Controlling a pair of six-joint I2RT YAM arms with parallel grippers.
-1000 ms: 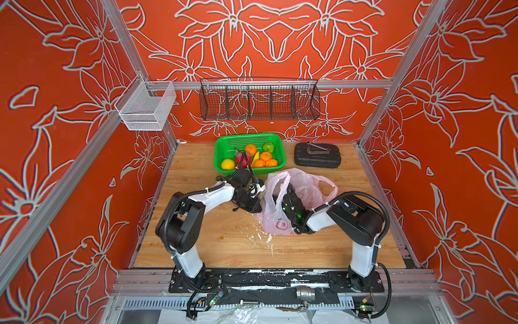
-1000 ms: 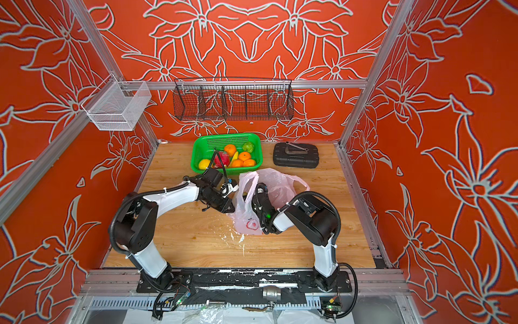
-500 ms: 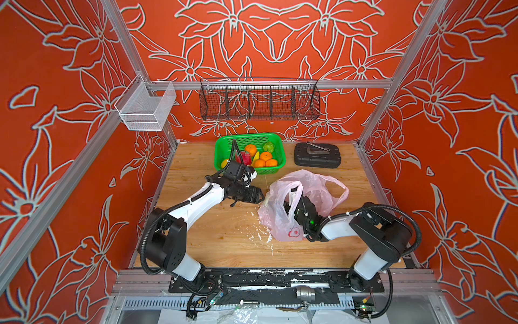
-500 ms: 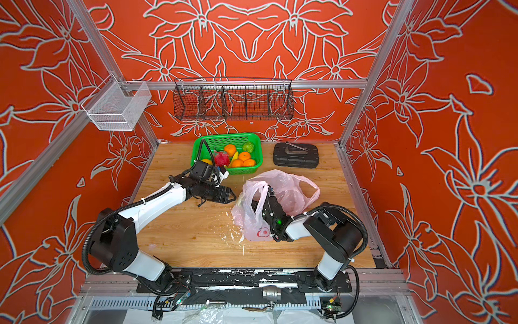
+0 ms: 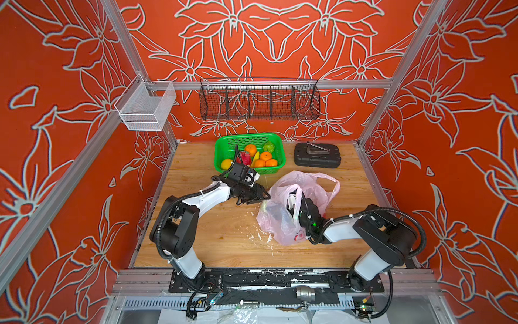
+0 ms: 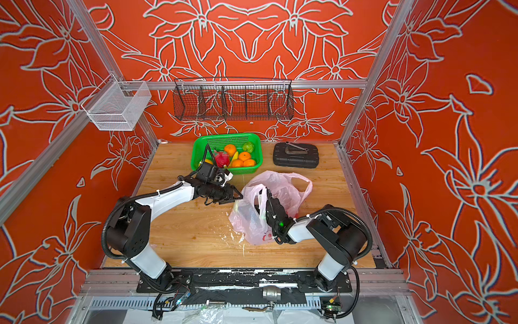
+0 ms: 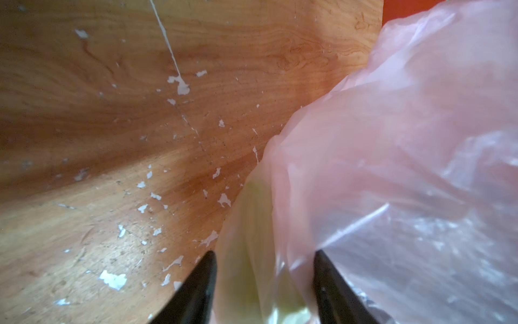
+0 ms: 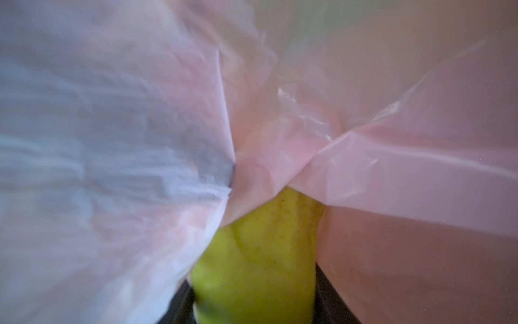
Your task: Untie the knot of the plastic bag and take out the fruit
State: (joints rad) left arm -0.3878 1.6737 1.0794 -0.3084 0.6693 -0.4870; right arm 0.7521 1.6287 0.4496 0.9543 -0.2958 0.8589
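Wood table point(image 5: 224, 241): we see the right gripper point(image 8: 253, 314) deep in the pink bag point(image 5: 314, 182) mid-table, pinching a green pear point(image 8: 260, 252). Left gripper point(image 7: 263, 254) at the bag's left edge, fingers spread, film between them. Handles point(image 5: 333, 186) loose, untied. Behind, green basket point(image 5: 246, 138) holds the other fruit point(image 5: 265, 156). Black case point(image 5: 316, 160) beside it. Wire rack point(image 5: 258, 101) hangs on the far wall.

left arm point(image 5: 208, 196), right arm point(image 5: 340, 232): white links, black joints | hoses point(image 5: 193, 194): black, ribbed, white ties | base plate point(image 5: 252, 280): black, scuffed | green light point(image 5: 316, 223) beyond base plate | left gripper point(image 7: 265, 255): black pointed fingers
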